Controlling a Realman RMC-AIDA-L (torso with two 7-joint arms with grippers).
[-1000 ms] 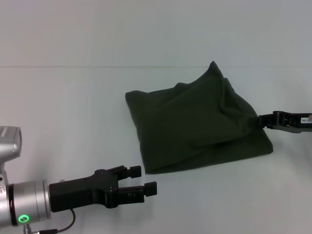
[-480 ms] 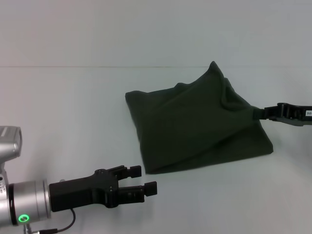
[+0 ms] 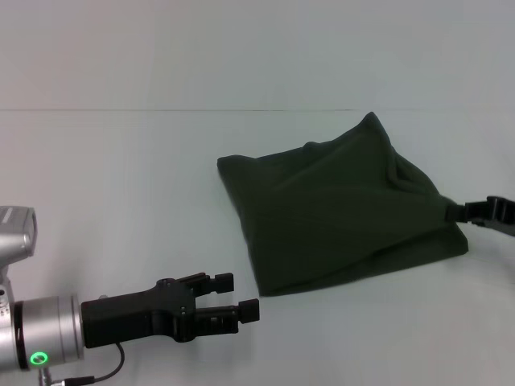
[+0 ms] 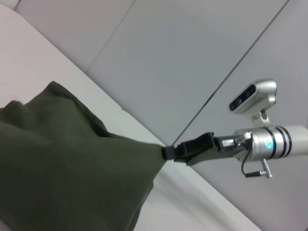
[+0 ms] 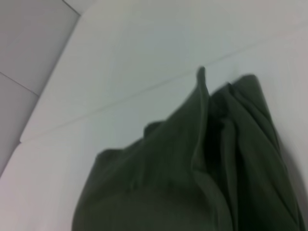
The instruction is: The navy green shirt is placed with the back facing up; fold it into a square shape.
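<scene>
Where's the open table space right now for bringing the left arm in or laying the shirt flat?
Bare table runs from the navy green shirt toward the robot's left, and along the near edge between the shirt and the open left gripper. It is tight on the shirt's right, where the right gripper pinches its edge.

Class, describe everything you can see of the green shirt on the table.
The navy green shirt is plain dark olive cloth, folded into a rough, rumpled four-sided bundle with one corner peaked up. It lies on the white table, right of centre. The right gripper pinches its right-hand corner, pulling it taut. The left gripper hangs clear, open.
</scene>
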